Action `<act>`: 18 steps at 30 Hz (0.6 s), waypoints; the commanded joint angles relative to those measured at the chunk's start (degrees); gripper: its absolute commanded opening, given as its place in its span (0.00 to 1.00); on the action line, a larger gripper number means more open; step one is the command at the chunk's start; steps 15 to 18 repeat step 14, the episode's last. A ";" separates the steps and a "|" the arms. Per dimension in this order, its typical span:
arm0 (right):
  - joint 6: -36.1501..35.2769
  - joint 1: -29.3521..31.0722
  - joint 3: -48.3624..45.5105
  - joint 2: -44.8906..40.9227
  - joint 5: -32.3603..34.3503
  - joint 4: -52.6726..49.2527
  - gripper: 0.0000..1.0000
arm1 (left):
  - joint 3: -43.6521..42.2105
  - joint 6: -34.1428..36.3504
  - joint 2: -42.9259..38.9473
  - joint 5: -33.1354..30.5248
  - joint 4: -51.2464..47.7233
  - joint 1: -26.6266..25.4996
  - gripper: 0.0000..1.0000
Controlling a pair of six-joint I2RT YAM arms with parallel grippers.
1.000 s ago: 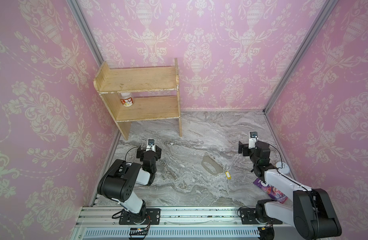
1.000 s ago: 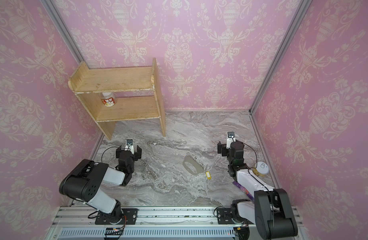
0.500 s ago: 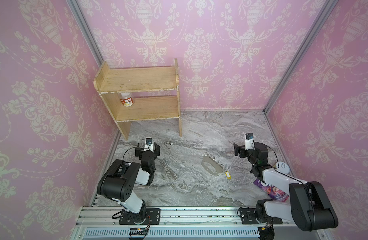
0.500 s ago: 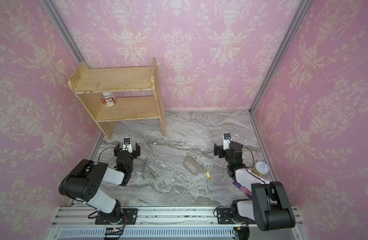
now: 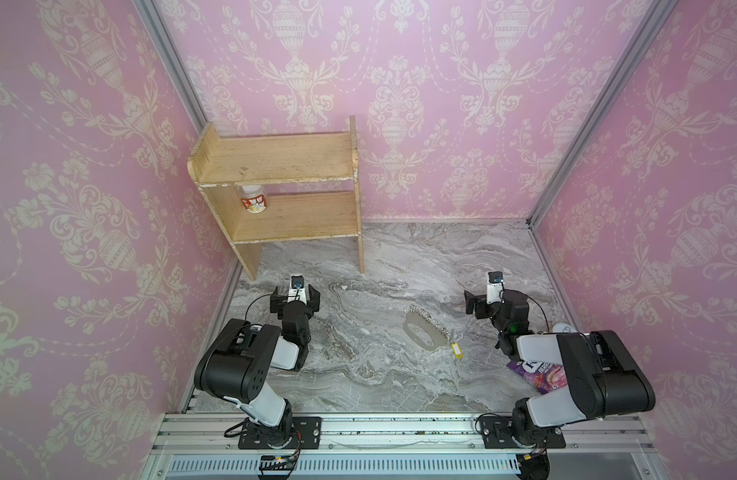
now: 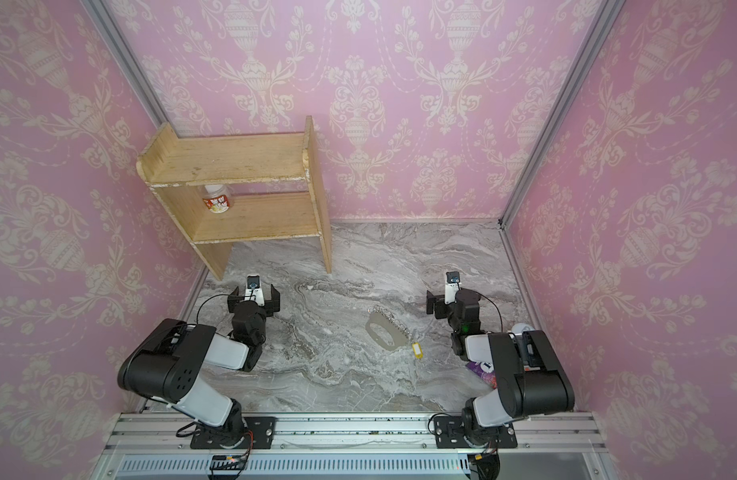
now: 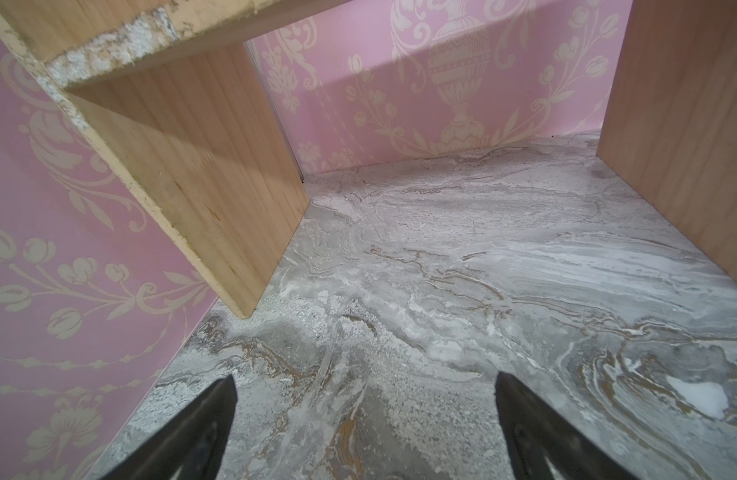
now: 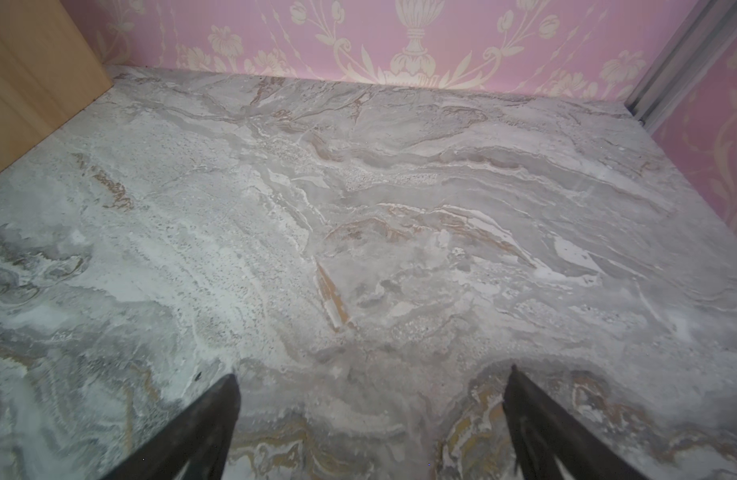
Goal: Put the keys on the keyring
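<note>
In both top views the keys (image 5: 456,349) (image 6: 417,349), marked by a yellow tag, are seen lying flat on the marble table (image 5: 379,374), right of centre in the lower half of the frame. They are placed just beside the lower right end of the keyring (image 5: 425,330) (image 6: 386,330), a grey plate edged with small metal rings. Whether the two touch cannot be told.

The left gripper (image 5: 294,297) (image 7: 364,380) is held spread wide over bare marble at centre left, below a wooden shelf (image 5: 283,166). The right gripper (image 5: 495,301) (image 8: 371,374) is likewise spread wide, with nothing between its fingers, and is positioned up and to the right of the keyring, apart from it. A purple packet (image 5: 533,372) is partly covered by the right arm.
</note>
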 commanded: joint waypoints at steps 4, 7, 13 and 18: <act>2.25 -0.30 1.97 0.37 3.57 -1.02 1.00 | 0.31 -1.06 -0.51 1.22 -0.39 0.49 0.99; 2.21 -0.33 2.01 0.45 3.49 -1.08 1.00 | 0.26 -1.05 -0.60 1.31 -0.54 0.60 0.99; 2.18 -0.33 2.08 0.47 3.35 -1.21 1.00 | 0.31 -1.09 -0.60 1.39 -0.53 0.59 0.99; 2.17 -0.31 2.04 0.42 3.31 -1.06 1.00 | 0.31 -1.09 -0.60 1.39 -0.55 0.62 0.99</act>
